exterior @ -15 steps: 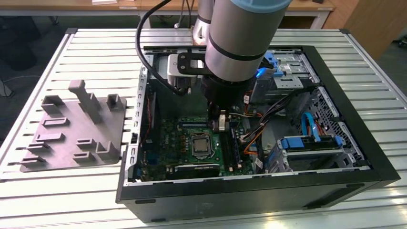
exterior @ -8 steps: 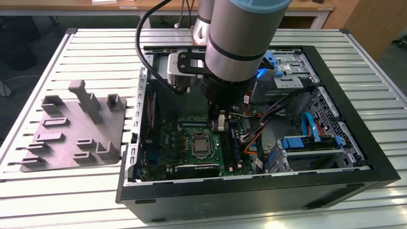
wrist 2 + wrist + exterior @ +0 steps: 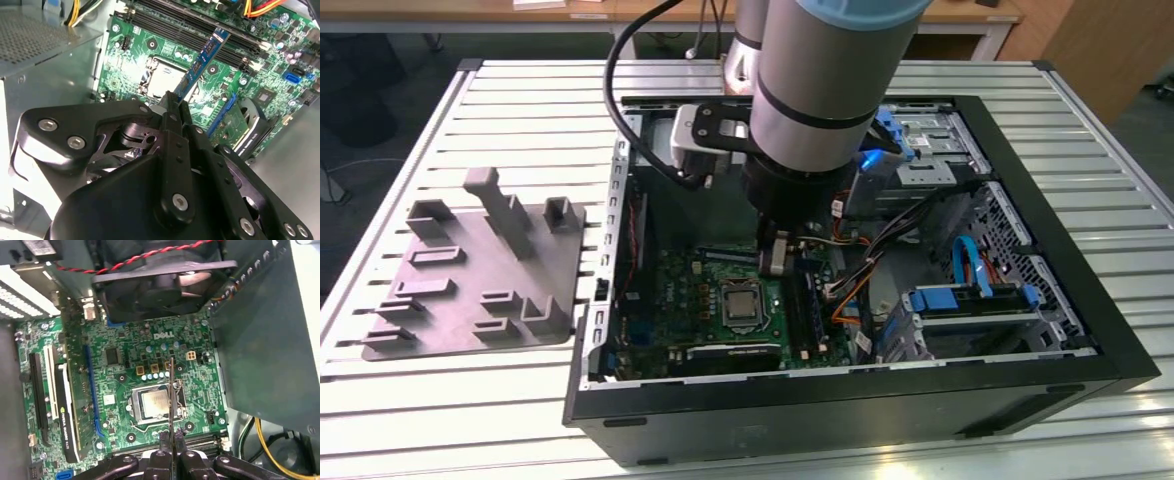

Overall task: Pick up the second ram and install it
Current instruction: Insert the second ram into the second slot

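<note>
Clamped shut on the second ram (image 3: 202, 62), pinching one end of it between the black fingers (image 3: 175, 150) of the gripper (image 3: 172, 102). Sticking straight out past the fingertips, bluish face with dark chips showing in the second wrist view, far end reaching toward the long black memory slots (image 3: 170, 22). Not seated in any slot; seemingly held clear of the green motherboard (image 3: 132, 60), though hard to judge how high from here. Seen edge-on in the first wrist view as a thin line crossing the CPU socket (image 3: 155, 405), with the slots just beside the fingertips.

Further out on the board: a blue expansion slot (image 3: 92, 390), a black card (image 3: 65, 410) standing beside it, and past the socket a black fan (image 3: 160, 285) with a red-and-black twisted wire (image 3: 135, 257) running over it.

Out to the exterior view now: arm (image 3: 827, 80) plunged down into the open black computer case (image 3: 854, 410), gripper low over the board near the socket. Off to the exterior view's left, well apart from the case, a grey holder tray (image 3: 467, 280) with upright posts, flat on the slatted metal table (image 3: 454, 420).
</note>
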Tool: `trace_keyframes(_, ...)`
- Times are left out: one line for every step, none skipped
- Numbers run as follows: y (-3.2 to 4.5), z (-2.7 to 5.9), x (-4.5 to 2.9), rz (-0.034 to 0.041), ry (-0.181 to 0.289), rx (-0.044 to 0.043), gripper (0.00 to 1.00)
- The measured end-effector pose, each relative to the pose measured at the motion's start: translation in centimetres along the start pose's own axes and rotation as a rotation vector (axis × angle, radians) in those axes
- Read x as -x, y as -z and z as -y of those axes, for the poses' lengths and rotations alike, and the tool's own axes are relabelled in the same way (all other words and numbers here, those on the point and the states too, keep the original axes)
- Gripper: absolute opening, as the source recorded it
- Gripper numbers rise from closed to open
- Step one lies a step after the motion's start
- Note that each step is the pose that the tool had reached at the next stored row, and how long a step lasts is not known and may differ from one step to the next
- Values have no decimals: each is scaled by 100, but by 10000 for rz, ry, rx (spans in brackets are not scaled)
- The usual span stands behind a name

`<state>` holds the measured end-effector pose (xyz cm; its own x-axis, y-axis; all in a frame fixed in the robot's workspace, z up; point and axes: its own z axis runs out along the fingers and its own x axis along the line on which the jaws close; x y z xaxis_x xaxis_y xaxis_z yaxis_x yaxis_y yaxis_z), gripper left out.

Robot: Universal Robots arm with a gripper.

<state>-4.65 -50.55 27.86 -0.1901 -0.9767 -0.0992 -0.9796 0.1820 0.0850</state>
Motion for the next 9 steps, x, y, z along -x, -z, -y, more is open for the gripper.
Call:
trace_keyframes(0,0,0,8,-95,-10,14)
trace_keyframes(-1,0,0,16,-190,-19,14)
trace_keyframes(-2,0,0,25,-285,-29,14)
trace_keyframes(-2,0,0,33,-380,-38,14)
trace_keyframes(-2,0,0,40,-470,-47,14)
trace_keyframes(-3,0,0,49,-569,-57,14)
trace_keyframes(-3,0,0,57,-669,-67,14)
trace_keyframes(-4,0,-1,66,-773,-77,14)
trace_keyframes(-5,0,-1,75,-881,-88,14)
